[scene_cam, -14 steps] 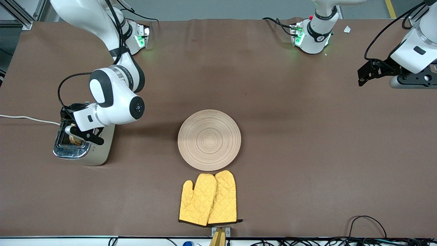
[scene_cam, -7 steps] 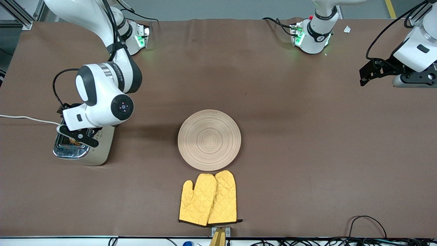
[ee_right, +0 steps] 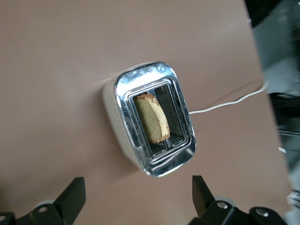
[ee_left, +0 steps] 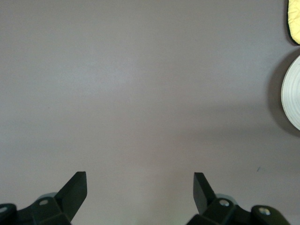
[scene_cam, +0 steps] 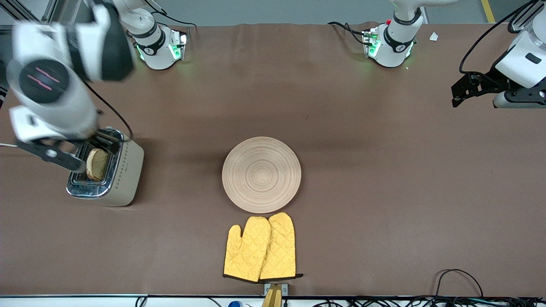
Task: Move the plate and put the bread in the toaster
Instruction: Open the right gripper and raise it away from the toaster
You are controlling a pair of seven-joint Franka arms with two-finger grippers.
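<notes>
The cream toaster (scene_cam: 123, 175) stands toward the right arm's end of the table. The bread (scene_cam: 97, 164) stands upright in one of its slots, its top sticking out. The right wrist view shows the toaster (ee_right: 123, 125) and the bread (ee_right: 152, 117) from above. My right gripper (scene_cam: 51, 154) is open and empty, raised over the toaster's outer edge; it also shows in the right wrist view (ee_right: 138, 187). The wooden plate (scene_cam: 261, 174) lies bare at mid-table. My left gripper (scene_cam: 518, 99) is open and empty over the left arm's end of the table, and shows in its wrist view (ee_left: 139, 180).
A pair of yellow oven mitts (scene_cam: 260, 249) lies just nearer the front camera than the plate, touching its rim. The toaster's white cord (ee_right: 225, 104) runs off the table's end. The plate's edge (ee_left: 293, 91) and a mitt's tip (ee_left: 294, 21) show in the left wrist view.
My right gripper has lifted away from the toaster and swung toward the table's end, leaving the bread in the slot. The left arm has hardly moved.
</notes>
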